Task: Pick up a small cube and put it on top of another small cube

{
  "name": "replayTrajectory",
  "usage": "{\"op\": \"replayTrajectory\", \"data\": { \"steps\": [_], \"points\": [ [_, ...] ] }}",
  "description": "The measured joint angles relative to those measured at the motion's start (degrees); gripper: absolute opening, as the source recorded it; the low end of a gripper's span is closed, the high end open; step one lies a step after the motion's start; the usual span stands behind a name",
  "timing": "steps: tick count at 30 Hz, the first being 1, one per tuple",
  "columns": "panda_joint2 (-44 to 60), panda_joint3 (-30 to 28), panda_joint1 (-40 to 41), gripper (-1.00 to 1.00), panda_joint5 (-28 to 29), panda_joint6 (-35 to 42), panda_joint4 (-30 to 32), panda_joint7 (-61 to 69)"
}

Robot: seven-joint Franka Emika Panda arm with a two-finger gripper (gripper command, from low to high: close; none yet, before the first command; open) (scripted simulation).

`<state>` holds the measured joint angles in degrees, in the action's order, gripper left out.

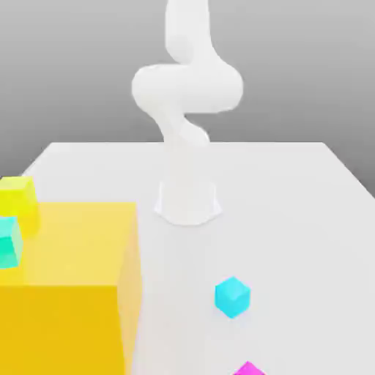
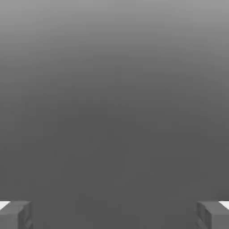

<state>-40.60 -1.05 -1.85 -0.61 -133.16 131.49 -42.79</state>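
While the gripper [image 2: 114, 217] hangs with its fingers [image 2: 15, 214] spread wide on nothing, a cyan cube [image 1: 232, 296] sits on the white table [image 1: 293, 220], near a magenta cube [image 1: 249, 368], perhaps small too, at the frame's edge.

A plain grey backdrop [image 1: 73, 66] rises behind a white table [image 1: 293, 212], its shade darkening gradually from top to bottom; the light is soft and even, casting hardly any shadow on the tabletop
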Motion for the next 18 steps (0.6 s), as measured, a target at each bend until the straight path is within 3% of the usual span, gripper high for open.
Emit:
{"op": "replayTrajectory", "data": {
  "steps": [18],
  "points": [
    [37.76, -2.87, -8.55, 0.00, -5.64, -9.95, -2.12, 22.87]
  ]
}}
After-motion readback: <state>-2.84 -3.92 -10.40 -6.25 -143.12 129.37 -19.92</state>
